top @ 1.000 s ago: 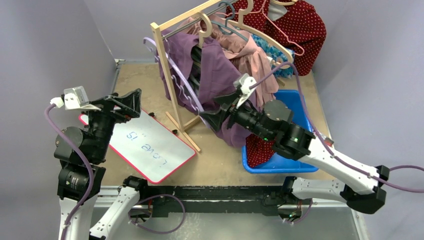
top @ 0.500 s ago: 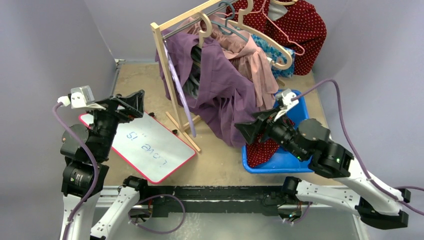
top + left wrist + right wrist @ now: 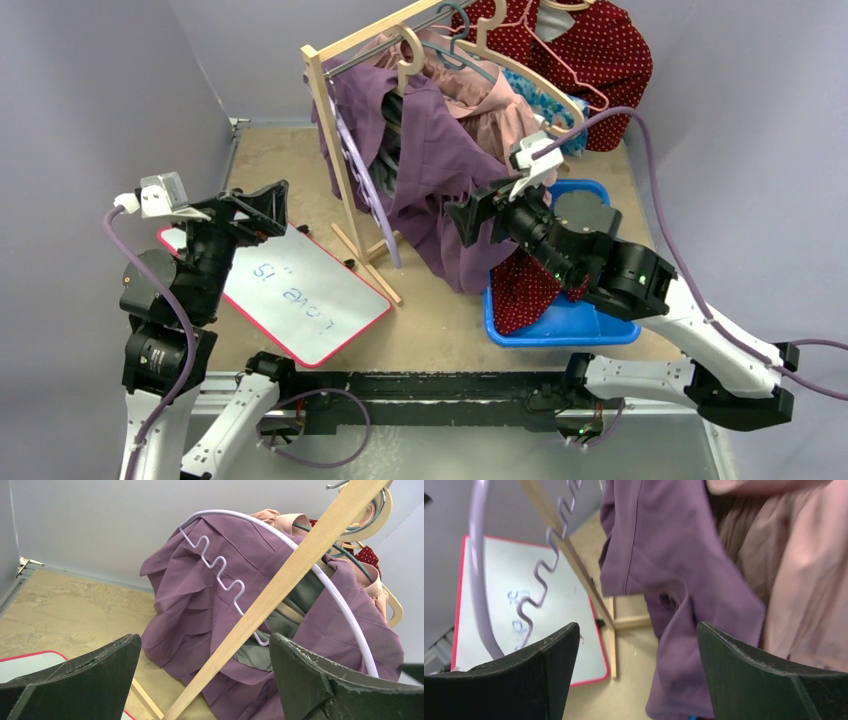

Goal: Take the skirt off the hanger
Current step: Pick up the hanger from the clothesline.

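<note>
Skirt (image 3: 200, 595) is off the hanger (image 3: 476, 570), already removed; jaws of left gripper (image 3: 204, 640) and right gripper (image 3: 636, 627) are standing open, empty.

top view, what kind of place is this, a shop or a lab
Probably a robot test cell, not a shop: bare grey walls close around a small table, two robot arms sit at its near edge, and a little wooden clothes rack stands beside a blue bin.

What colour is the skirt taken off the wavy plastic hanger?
Dark red, with white dots. The top view shows the skirt best.
</note>
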Controlling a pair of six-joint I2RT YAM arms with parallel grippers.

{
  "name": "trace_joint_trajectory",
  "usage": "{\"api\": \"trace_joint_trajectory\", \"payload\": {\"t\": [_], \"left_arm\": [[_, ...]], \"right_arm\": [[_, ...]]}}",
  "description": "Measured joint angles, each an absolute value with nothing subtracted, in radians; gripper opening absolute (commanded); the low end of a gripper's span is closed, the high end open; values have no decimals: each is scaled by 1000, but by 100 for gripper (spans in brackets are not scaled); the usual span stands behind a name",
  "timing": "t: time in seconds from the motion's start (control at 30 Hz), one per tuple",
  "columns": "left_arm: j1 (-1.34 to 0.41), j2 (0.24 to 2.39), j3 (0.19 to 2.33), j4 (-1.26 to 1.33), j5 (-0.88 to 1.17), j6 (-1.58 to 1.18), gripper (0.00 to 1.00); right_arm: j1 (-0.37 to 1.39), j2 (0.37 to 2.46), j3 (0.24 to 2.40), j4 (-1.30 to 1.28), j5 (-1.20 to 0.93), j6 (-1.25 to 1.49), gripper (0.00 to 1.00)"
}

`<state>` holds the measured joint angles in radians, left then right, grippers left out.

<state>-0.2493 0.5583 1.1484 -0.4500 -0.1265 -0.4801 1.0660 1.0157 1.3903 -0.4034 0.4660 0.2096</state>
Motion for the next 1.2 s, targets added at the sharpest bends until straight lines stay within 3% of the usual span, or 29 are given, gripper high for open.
{"api": "trace_joint_trajectory", "payload": {"t": [0.23,0.43,0.67,0.83,0.93,1.07,1.2], "left_arm": [[-249,559,1155,-451,-126,-487,100],[-249,559,1156,-451,-121,-490,100],[-249,559,1156,-451,-115,-488,100],[-249,559,1156,-451,-108,-488,100],[-249,558,1156,-451,-107,-488,100],[-249,554,1154,-451,-107,-489,100],[-249,554,1151,-452,-106,-489,100]], "right_arm": [[1041,1088,1548,-301,515,64,91],[798,1237,1710,-316,397,43,87],[747,1344,1757,-367,257,57,85],[721,1369,1757,-374,174,75,73],[693,1379,1758,-376,129,84,72],[656,1426,1806,-409,48,89,60],[646,1487,1863,-440,-20,87,56]]}}
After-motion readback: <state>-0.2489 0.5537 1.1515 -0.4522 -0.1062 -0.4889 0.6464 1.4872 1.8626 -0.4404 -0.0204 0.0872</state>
